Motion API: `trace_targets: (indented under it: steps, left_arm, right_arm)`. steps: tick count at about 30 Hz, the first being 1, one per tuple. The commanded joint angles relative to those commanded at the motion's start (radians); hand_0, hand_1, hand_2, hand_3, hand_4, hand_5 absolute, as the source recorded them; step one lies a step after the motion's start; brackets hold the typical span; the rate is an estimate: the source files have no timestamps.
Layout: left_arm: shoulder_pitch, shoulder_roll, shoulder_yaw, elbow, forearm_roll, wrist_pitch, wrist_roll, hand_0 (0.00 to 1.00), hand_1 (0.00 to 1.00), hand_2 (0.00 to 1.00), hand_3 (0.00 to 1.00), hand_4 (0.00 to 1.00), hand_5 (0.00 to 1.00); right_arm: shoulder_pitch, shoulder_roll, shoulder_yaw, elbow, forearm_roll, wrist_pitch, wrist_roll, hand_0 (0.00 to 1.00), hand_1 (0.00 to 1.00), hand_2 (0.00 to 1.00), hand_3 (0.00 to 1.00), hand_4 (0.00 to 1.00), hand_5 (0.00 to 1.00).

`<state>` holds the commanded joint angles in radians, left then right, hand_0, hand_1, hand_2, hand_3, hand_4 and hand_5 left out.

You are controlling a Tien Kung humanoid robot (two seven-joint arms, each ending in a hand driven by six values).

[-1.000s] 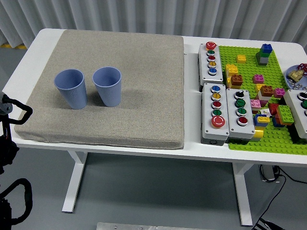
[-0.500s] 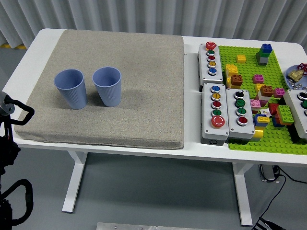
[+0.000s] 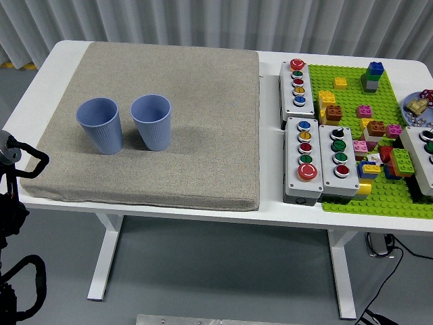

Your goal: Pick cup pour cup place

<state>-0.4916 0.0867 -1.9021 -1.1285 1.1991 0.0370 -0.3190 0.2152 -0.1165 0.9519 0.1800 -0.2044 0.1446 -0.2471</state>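
Two blue ribbed cups stand upright side by side on the grey mat (image 3: 176,142): the left cup (image 3: 101,125) and the right cup (image 3: 151,121), a small gap between them. Their insides look empty. My left arm (image 3: 15,169) shows only as black parts at the picture's left edge, below and left of the mat's near corner, well apart from the cups. My right arm is out of view.
White table (image 3: 270,59) with grey button boxes (image 3: 298,84) (image 3: 319,159) right of the mat. A green baseplate (image 3: 352,101) with several loose bricks lies at the far right, beside a small dish (image 3: 419,108) at the edge.
The black part of my left arm at the left edge has barely moved. The cups have not moved.
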Motion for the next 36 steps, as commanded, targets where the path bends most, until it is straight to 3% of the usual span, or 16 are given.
trace_targets:
  steps: [36]
  left_arm:
    - [-0.011, 0.007, -0.001, -0.001, -0.001, 0.005, 0.005, 0.741, 0.741, 0.856, 0.858, 0.768, 0.998]
  right_arm:
    - [0.006, -0.003, -0.004, 0.000, 0.009, -0.004, 0.005, 0.762, 0.693, 0.706, 0.607, 0.185, 0.286]
